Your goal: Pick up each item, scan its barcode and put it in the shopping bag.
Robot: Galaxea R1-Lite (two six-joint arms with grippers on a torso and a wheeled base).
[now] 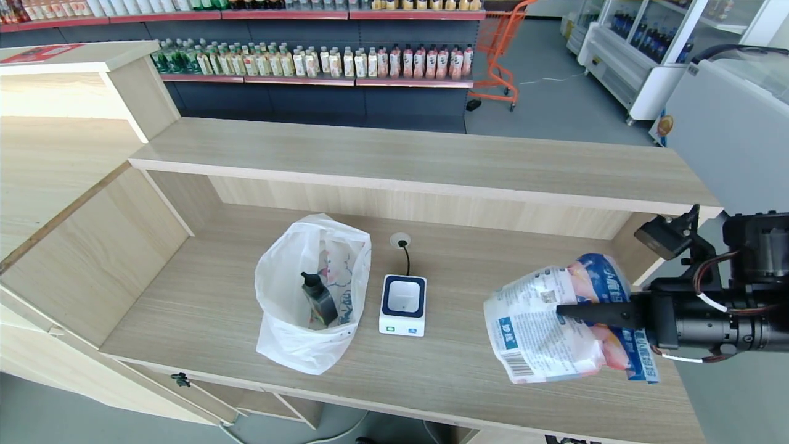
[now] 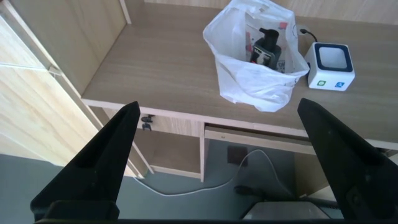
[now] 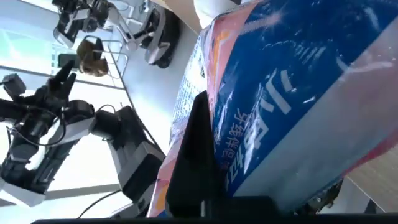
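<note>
My right gripper (image 1: 570,313) is shut on a blue, white and pink snack package (image 1: 542,333), held above the right end of the counter with its barcode side up. In the right wrist view one black finger (image 3: 196,155) presses against the package (image 3: 298,93). The white barcode scanner (image 1: 404,305) with a dark top sits left of the package, near the counter's middle. Left of the scanner stands the open white shopping bag (image 1: 290,333), with a dark bottle (image 1: 318,299) inside. My left gripper (image 2: 224,162) hangs open in front of the counter's front edge, short of the bag (image 2: 255,81).
A raised wooden ledge (image 1: 400,160) runs behind the counter (image 1: 203,308), and a wooden side wall (image 1: 92,259) closes its left end. The scanner's cable (image 1: 406,256) runs back to a hole. Store shelves with bottles (image 1: 308,61) stand beyond.
</note>
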